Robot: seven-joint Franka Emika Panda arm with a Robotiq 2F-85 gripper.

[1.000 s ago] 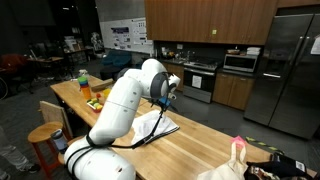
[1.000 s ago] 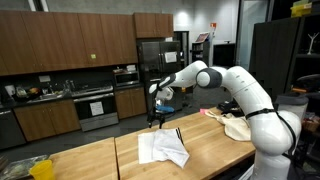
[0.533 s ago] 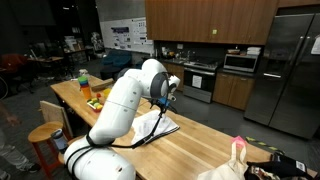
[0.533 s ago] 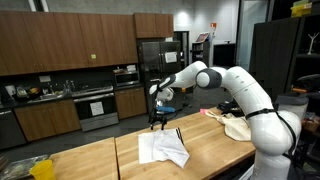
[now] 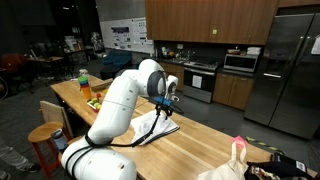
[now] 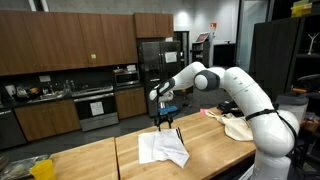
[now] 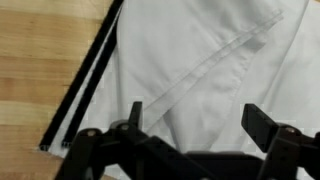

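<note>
Broadly, the biggest thing around is the steel fridge (image 5: 285, 70) at the back of the kitchen, well apart from the work. Next comes the long wooden table (image 5: 205, 140), then the white robot arm (image 5: 120, 100), which reaches out over the tabletop w/ its wrist bent down. Under the wrist lies a white cloth (image 6: 165, 148), crumpled and spread on the wood near the middle of the table; in the wrist view it fills most of the pic, w/ a seam running across it. A tan bag (image 6: 235, 125) sits further along the table, apart from the cloth. The gripper (image 6: 165, 122) hangs just above the cloth's far edge, jaws spread as wide as they go, nothing betw. them, and no contact w/ the fabric that I can see. Smallest are two thin black strips (image 7: 85, 80) lying side by side along the cloth's edge, partly on bare wood. What changed over the last sec: the gripper has dropped a little lower and edged toward the cloth, seen in both exterior views, while the jaws stayed wide and the cloth didn't shift. My read: approach phase only, cloth untouched so far, no grip made yet
</note>
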